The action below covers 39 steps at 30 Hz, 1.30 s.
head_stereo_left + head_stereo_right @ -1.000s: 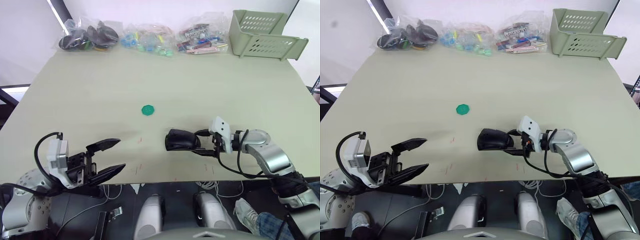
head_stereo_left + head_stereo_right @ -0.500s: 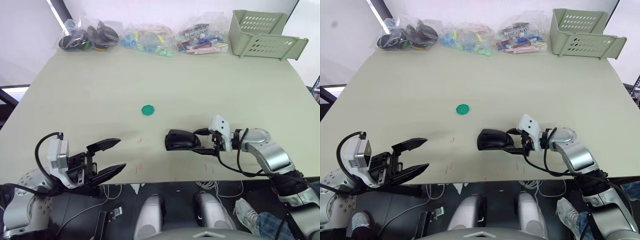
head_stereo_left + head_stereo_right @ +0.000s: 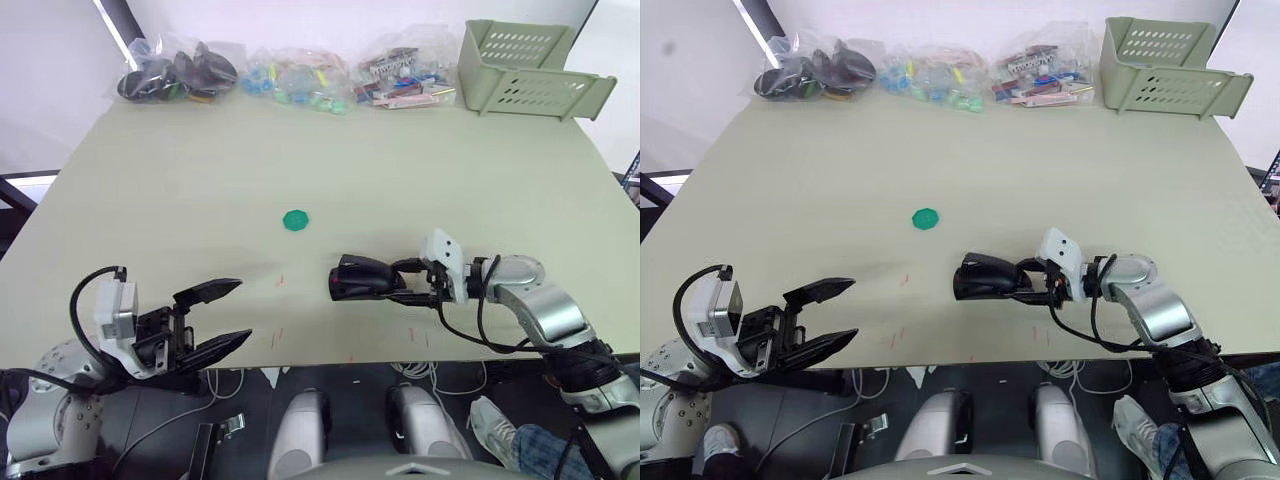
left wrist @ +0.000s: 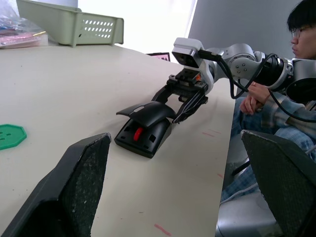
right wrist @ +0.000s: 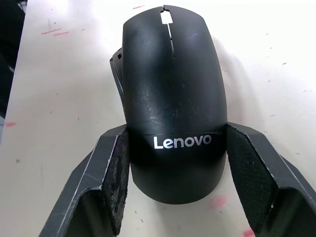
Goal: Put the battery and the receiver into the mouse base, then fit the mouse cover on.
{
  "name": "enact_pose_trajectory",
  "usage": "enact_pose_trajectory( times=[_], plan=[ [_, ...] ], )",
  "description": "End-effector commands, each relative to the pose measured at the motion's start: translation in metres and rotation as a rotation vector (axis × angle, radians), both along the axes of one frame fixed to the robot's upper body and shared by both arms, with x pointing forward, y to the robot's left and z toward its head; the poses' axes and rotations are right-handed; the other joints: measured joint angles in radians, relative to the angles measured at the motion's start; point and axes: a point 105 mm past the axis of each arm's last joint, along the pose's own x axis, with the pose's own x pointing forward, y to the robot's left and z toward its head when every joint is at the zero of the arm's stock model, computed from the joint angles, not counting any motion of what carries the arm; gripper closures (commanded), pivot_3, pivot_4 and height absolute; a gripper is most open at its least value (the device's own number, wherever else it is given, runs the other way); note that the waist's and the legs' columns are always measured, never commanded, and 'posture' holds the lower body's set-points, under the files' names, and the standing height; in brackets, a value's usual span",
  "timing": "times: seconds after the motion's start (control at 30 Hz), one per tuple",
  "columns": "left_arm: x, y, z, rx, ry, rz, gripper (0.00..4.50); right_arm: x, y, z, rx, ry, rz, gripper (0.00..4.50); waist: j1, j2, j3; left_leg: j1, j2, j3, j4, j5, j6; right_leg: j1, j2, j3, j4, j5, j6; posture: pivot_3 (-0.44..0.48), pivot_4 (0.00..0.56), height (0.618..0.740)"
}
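Note:
My right gripper (image 3: 398, 283) is shut on the rear of the mouse cover (image 5: 170, 89), a glossy black shell with a white logo. Its fingers (image 5: 116, 163) press on both sides of the shell. The cover (image 4: 148, 112) hangs over the black mouse base (image 4: 143, 142), which rests on the table near the front edge, and the cover's front end is raised off it. A red part (image 4: 138, 133) shows in the gap between them. The battery and the receiver are hidden. My left gripper (image 3: 240, 311) is open and holds nothing, at the table's front left edge, well apart from the mouse.
A flat green disc (image 3: 295, 219) lies mid-table behind the mouse. Clear bags of parts (image 3: 295, 78) line the back edge, and a pale green basket (image 3: 530, 70) stands at the back right. A person (image 4: 296, 59) sits beside the table beyond my right arm.
The right gripper has shifted the cover slightly over the base. The left arm has not moved.

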Motion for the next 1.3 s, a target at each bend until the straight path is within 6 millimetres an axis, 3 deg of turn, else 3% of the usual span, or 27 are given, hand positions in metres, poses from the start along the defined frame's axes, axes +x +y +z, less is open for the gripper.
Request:
enact_pose_trajectory(
  times=[0.03,0.17,0.3,0.63,1.3],
  plan=[
    [-0.003,0.002,0.005,0.010,-0.030,-0.004,0.00,-0.002,0.011,0.044,-0.004,-0.132,0.066,2.11,-0.001,0.000,0.000,0.000,0.000,0.000,0.000,0.000,0.000,0.000,0.000,0.000,0.000,0.000,0.000,0.000,0.150,0.740],
    [-0.003,0.002,0.004,0.012,-0.030,-0.002,0.00,-0.004,0.019,0.056,-0.198,-0.225,0.112,2.11,0.000,0.000,0.000,0.000,0.000,-0.001,0.000,0.000,0.000,0.000,0.000,0.000,0.001,0.000,0.000,0.000,0.150,0.740],
    [-0.003,0.002,0.004,0.013,-0.029,-0.003,0.00,-0.007,0.034,0.069,-0.227,-0.141,0.170,2.11,0.000,0.000,0.000,0.000,0.001,-0.001,0.000,0.000,0.000,-0.001,0.000,-0.001,0.000,0.000,-0.001,0.000,0.150,0.740],
    [-0.009,0.003,0.003,0.017,-0.022,0.003,0.00,-0.001,0.036,0.042,-0.393,-0.118,0.185,2.11,0.001,0.000,0.000,-0.001,0.000,-0.001,0.000,0.000,0.000,-0.001,-0.003,0.000,0.000,0.000,-0.001,0.000,0.150,0.740],
    [-0.008,0.003,0.004,0.022,-0.016,-0.011,0.00,0.001,0.027,0.037,-0.452,-0.090,0.129,2.11,0.001,0.000,0.000,-0.001,0.001,-0.001,0.000,0.000,0.000,-0.001,-0.002,-0.001,0.000,0.000,-0.001,0.000,0.150,0.740]
  ],
)
